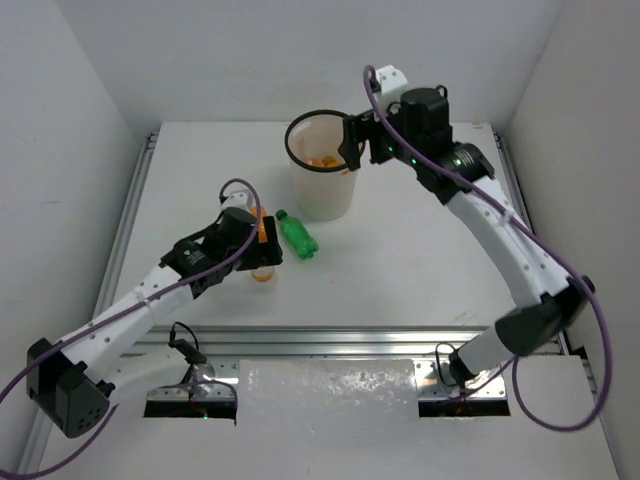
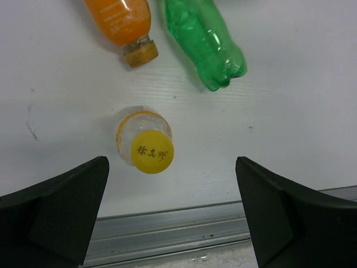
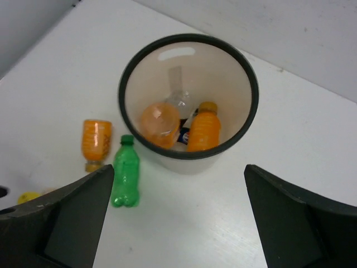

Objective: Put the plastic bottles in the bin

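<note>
The white bin point(image 1: 324, 192) point(image 3: 192, 163) with a black rim stands at the back middle of the table. It holds two orange bottles point(image 3: 203, 133) point(image 3: 160, 124), a clear one point(image 3: 179, 100) and one with a dark label point(image 3: 185, 135). My right gripper point(image 1: 352, 148) point(image 3: 179, 170) hangs open and empty at the bin's right side. On the table lie a green bottle point(image 1: 297, 234) point(image 2: 205, 42) point(image 3: 125, 170) and an orange bottle point(image 2: 120, 19) point(image 3: 95, 142). A clear bottle with a yellow cap point(image 2: 146, 146) point(image 1: 262, 273) stands upright. Above it my left gripper point(image 1: 262, 250) point(image 2: 172, 184) is open and touches nothing.
An aluminium rail point(image 1: 330, 340) point(image 2: 167, 229) runs along the table's near edge, just in front of the yellow-capped bottle. A crinkled white sheet point(image 1: 330, 392) lies between the arm bases. White walls close in the table at the left, right and back.
</note>
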`<action>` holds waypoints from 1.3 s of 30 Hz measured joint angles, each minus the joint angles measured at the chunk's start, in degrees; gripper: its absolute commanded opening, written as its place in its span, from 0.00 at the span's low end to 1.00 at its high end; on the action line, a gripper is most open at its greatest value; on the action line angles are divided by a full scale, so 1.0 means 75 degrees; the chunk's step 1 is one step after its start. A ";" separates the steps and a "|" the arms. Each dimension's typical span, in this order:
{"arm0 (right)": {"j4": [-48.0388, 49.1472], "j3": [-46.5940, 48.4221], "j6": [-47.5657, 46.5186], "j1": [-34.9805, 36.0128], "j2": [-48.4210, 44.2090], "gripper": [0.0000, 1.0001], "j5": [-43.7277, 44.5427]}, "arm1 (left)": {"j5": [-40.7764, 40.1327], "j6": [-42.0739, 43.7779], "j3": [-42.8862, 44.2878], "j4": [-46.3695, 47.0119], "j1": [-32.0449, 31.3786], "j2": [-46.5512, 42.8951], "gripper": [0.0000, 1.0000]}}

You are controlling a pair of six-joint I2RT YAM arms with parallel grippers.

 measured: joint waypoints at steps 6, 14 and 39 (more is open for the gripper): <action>0.0813 -0.2967 0.0493 0.0003 -0.2127 0.99 -0.0804 | -0.0251 -0.0256 -0.0318 0.0216 -0.0146 0.0906 0.74; 0.1046 -0.4809 0.0813 0.0052 -0.2894 0.99 -0.1370 | -0.0595 -0.0484 -0.0530 0.0475 -0.0242 0.1489 0.33; 0.2180 -0.6470 -0.1288 0.1445 -0.2492 0.85 -0.6927 | 0.4806 0.1055 0.0306 0.1346 -0.0901 -0.0871 0.00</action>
